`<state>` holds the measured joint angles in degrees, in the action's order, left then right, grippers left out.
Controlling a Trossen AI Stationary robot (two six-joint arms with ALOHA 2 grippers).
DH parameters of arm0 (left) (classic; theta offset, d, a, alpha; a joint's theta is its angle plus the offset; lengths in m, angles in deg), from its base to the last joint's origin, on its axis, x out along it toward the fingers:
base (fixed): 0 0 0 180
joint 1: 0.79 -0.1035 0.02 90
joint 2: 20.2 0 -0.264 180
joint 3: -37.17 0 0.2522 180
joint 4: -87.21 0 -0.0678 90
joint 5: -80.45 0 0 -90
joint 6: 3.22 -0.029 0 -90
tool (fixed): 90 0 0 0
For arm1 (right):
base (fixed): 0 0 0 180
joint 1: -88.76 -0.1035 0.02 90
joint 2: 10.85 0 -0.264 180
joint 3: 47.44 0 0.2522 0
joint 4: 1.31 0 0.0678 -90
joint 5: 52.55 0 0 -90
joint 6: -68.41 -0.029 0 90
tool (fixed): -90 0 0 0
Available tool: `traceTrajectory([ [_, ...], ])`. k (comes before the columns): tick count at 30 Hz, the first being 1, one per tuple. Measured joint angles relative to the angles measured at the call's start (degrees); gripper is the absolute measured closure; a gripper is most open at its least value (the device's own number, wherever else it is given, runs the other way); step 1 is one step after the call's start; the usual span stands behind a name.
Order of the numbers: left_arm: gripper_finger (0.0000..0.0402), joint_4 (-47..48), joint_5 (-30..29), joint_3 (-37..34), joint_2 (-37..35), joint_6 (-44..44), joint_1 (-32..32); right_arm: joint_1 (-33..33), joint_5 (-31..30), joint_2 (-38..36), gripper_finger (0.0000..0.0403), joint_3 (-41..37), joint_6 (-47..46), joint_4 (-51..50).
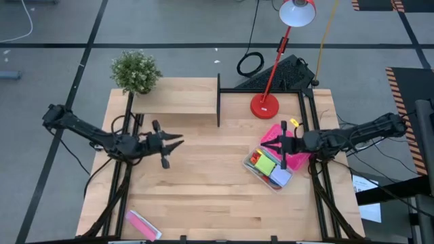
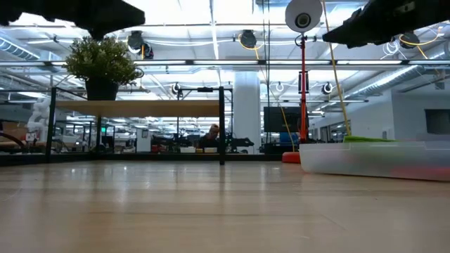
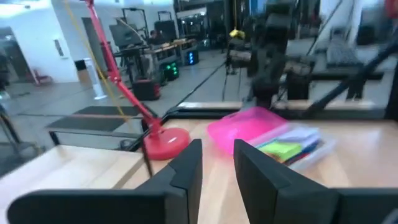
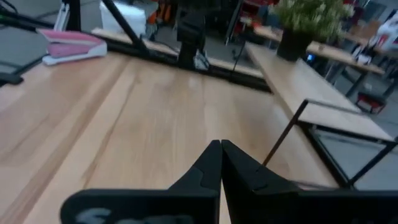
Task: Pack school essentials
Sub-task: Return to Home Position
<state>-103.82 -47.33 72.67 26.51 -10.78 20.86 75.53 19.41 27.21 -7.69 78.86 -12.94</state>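
A clear tray (image 1: 252,167) near the tabletop's (image 1: 203,183) right edge holds the school essentials (image 1: 268,167), green and pale-blue sticky-note pads among them, with the pink lid (image 1: 296,158) lying against its far right side. The right pincer (image 1: 282,146) hangs above the tray and lid, its fingers pressed together and empty. The left pincer (image 1: 178,141) hovers over the tabletop's left-centre with its fingers a little apart, a flat pink-and-white packet (image 1: 143,225) lying at the near left edge.
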Motion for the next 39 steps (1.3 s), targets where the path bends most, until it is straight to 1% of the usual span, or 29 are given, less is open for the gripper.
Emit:
traceTrajectory([
  [2,0.0309,-0.6,0.2,-0.9,-1.4,2.7,0.2,0.0,0.0,-0.4,0.0403,-1.7,0.9,2.7],
  [5,0.0309,0.2,1.5,-3.0,-3.7,3.0,0.2,0.0,0.0,-0.6,0.0403,-3.8,1.0,6.5],
  [8,0.0309,-0.1,1.8,-6.0,-6.1,2.9,0.1,0.0,0.1,-0.9,0.0403,-5.8,1.0,8.4],
  [11,0.0309,-2.7,1.8,-9.1,-8.4,3.0,-0.7,0.0,0.1,-1.7,0.0403,-7.2,1.2,8.2],
  [14,0.0309,-4.4,4.4,-11.4,-10.8,2.3,-1.7,0.0,0.1,-2.9,0.0403,-8.2,2.1,8.4],
  [18,0.031,-4.2,7.5,-13.7,-13.7,0.9,-3.1,0.0,0.2,-4.8,0.0403,-10.4,2.7,10.5],
  [21,0.0327,-4.0,11.4,-15.0,-15.6,0.5,-4.2,0.0,0.3,-6.4,0.0403,-11.8,2.7,11.3],
  [25,0.0387,-3.5,16.5,-15.9,-16.8,0.5,-5.5,0.0,0.3,-8.9,0.0403,-13.4,2.4,11.5],
  [26,0.0393,-3.6,17.8,-15.9,-16.8,0.6,-5.7,0.0,0.3,-9.6,0.0403,-13.8,2.4,11.3],
  [29,0.0393,-3.5,19.6,-15.9,-16.8,0.6,-6.1,0.0,0.3,-11.6,0.0403,-14.5,2.3,11.4],
  [32,0.0398,-3.0,19.8,-15.9,-16.8,0.1,-6.3,0.0,0.4,-13.3,0.0403,-14.9,2.3,11.4],
  [37,0.0392,-1.5,19.9,-15.9,-16.8,-0.3,-6.3,0.0,4.9,-15.3,0.0403,-16.1,2.1,11.4],
  [39,0.0393,-1.6,19.9,-15.9,-16.8,-0.3,-6.3,0.0,5.1,-15.8,0.0403,-16.8,2.1,11.8],
])
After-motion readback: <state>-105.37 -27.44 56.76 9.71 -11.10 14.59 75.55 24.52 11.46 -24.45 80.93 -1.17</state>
